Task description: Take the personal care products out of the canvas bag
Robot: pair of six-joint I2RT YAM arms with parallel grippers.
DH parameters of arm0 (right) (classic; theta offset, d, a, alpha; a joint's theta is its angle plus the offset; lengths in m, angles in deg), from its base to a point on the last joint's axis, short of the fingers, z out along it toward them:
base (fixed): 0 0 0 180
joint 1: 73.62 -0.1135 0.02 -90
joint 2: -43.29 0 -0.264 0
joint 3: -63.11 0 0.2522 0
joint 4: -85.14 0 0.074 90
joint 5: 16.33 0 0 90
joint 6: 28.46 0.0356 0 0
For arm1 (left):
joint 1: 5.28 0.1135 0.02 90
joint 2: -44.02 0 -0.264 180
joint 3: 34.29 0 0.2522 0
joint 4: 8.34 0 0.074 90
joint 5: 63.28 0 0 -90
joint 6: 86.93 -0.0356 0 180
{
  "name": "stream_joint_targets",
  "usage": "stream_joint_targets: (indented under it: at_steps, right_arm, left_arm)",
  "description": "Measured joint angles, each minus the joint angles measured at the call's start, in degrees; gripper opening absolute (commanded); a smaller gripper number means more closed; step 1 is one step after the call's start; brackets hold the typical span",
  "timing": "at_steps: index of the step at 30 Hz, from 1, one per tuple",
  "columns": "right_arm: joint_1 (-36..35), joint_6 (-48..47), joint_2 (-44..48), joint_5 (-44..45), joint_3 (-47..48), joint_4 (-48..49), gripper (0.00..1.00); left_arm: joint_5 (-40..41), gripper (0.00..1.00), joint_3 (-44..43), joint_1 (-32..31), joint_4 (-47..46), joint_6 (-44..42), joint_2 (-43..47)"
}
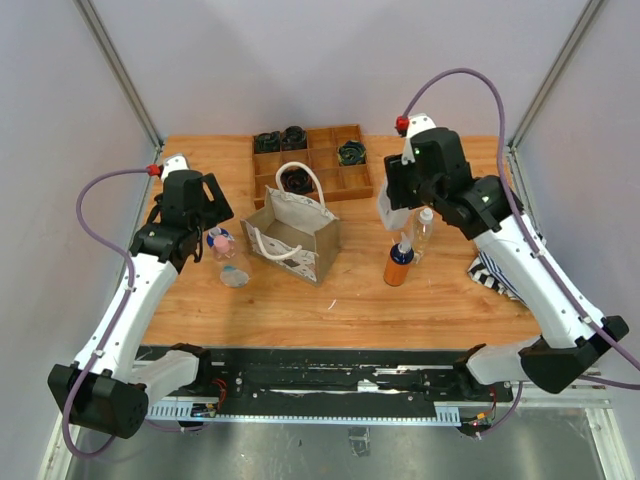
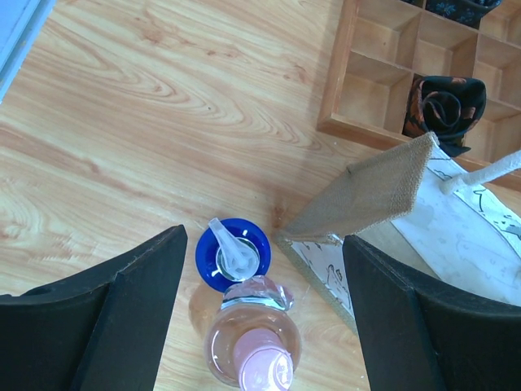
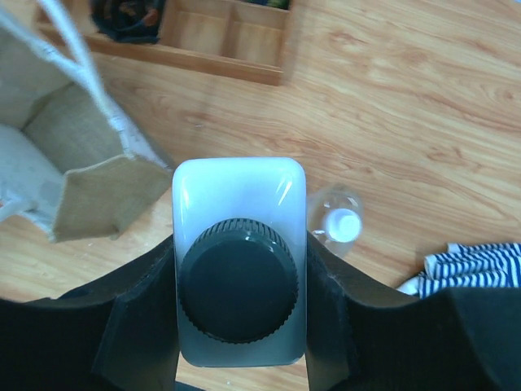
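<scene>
Bag [image 1: 292, 238] is standing mid-counter [image 1: 350, 295] with its mouth open, and the tray [image 1: 310, 160] is right behind it. Your left fingers [image 2: 138, 293] are spread wide with nothing in them. They hover just left of the bag, over a pink-capped bottle [image 2: 254, 350] and a blue bottle [image 2: 234, 252] standing right beside each other on the counter.

Your right fingers [image 3: 146, 309] are clamped on a pale bottle [image 3: 238, 204] with a black cap, over to the right of the bag. Its base isn't touching the counter. Near it, still right of the bag, you've got a white-capped clear bottle [image 1: 424, 232] and an amber one [image 1: 399, 265] standing side by side. Striped cloth [image 1: 495, 272] sits well off to the right of the bag.
</scene>
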Motion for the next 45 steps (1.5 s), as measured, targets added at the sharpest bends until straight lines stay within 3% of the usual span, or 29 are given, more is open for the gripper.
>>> stream_joint_targets:
  at_steps: [8,12,23,33,41,45]
  right_arm:
    - [-13.86,1.29,-3.43,1.38,1.73,0.50,0.28]
    - [-16.31,0.61,-5.14,-0.09,2.08,1.20,0.29]
    - [-15.89,-0.57,-2.64,-7.30,-12.48,10.01,0.30]
    - [-17.00,-0.66,-1.07,-6.88,-13.46,10.91,0.30]
    - [-8.07,-0.37,12.79,-3.98,-17.88,7.23,0.30]
    - [-5.18,-0.15,15.37,-3.30,-21.46,6.88,0.30]
  left_arm:
    - [0.26,0.82,0.00,0.00,0.66,-0.02,0.37]
    - [0.24,0.82,0.00,0.00,0.94,-0.02,0.68]
    - [0.50,0.82,0.09,0.00,1.22,0.15,1.16]
    - [0.48,0.81,0.11,0.00,2.32,0.48,1.97]
    - [0.26,0.81,1.29,0.00,2.91,1.46,4.15]
    - [0.04,0.81,2.10,0.00,3.13,1.51,4.44]
